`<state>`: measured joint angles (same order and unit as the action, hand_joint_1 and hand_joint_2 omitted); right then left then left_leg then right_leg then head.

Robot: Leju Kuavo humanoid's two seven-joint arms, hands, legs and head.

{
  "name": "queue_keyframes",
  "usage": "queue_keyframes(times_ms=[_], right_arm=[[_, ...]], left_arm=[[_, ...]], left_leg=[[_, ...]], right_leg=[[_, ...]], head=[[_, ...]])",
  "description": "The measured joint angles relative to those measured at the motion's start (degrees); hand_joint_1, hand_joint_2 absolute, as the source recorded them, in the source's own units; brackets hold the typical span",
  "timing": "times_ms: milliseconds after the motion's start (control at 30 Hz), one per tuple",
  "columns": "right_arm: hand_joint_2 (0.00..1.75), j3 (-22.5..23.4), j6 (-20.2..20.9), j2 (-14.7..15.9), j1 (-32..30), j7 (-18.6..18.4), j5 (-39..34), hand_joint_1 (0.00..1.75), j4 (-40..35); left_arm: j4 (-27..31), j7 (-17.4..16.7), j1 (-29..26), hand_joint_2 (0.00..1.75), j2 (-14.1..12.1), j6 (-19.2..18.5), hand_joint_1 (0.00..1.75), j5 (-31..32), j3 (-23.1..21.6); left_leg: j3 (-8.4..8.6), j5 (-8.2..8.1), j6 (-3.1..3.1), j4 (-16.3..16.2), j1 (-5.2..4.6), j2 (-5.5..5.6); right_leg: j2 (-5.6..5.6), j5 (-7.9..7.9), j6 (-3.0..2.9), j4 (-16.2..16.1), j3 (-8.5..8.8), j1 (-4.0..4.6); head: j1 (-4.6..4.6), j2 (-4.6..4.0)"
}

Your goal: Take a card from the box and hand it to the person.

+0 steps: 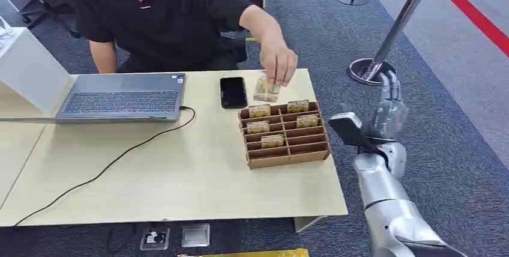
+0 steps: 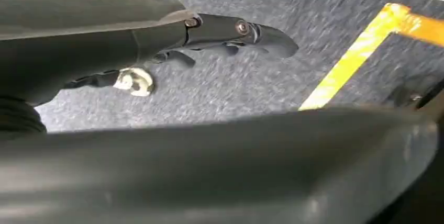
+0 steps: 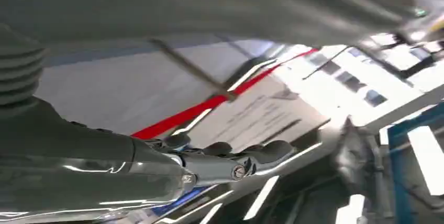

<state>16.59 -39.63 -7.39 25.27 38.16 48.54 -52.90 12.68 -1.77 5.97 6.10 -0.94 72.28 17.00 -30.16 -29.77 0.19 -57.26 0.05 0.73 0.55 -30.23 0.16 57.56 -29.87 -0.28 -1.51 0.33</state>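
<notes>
Head view looks down on the table [image 1: 180, 173]; wrist views sit close behind fingers [image 3: 262, 153].

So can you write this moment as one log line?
right hand: raised beside table, empty | person's hand: holding card behind brown cardboard slotted box | left hand: hanging over carpet

Matt cardboard box [image 1: 287, 139]; smooth pale wood table [image 1: 180, 179]; glossy phone [image 1: 233, 92].

The place looks like an office or a demonstration hall. Grey-blue carpet [image 1: 312, 23] covers the floor, and a light wooden table [image 1: 180, 173] carries an open laptop [image 1: 120, 98] near its far left corner, with a black cable [image 1: 114, 164] trailing across the top. A stanchion post [image 1: 393, 26] on a round base stands beyond the table's right edge, beside a red floor line [image 1: 474, 14]. Floor sockets [image 1: 174, 236] sit below the near edge.
</notes>
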Motion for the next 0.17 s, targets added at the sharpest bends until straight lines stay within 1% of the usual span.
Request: queue_keyframes(times_ms=[33, 67, 167], right_arm=[[0.0, 2.3, 0.0, 0.5, -0.6, 0.0, 0.8, 0.0, 0.6], [0.0, 5.8, 0.0, 1.2, -1.2, -0.6, 2.6, 0.0, 1.6], [0.0, 14.8, 0.0, 2.7, -2.8, -3.3, 9.0, 0.0, 3.9]], left_arm=[[0.0, 0.0, -0.2, 0.0, 0.0, 0.1, 0.0, 0.0, 0.0], [-0.1, 0.0, -0.4, 0.0, -0.1, 0.2, 0.0, 0.0, 0.1], [-0.1, 0.0, -0.8, 0.0, -0.2, 0.3, 0.0, 0.0, 0.3]], left_leg=[[0.0, -0.01, 0.01, 0.0, 0.0, 0.0], [0.0, -0.01, 0.01, 0.0, 0.0, 0.01], [0.0, -0.01, 0.01, 0.0, 0.0, 0.05]], right_leg=[[0.0, 0.0, 0.0, 0.0, 0.0, 0.0], [-0.02, 0.0, 0.0, 0.0, 0.0, 0.0], [-0.03, 0.0, 0.0, 0.0, -0.01, 0.0]], head=[[0.07, -0.02], [0.09, -0.02], [0.18, 0.0]])
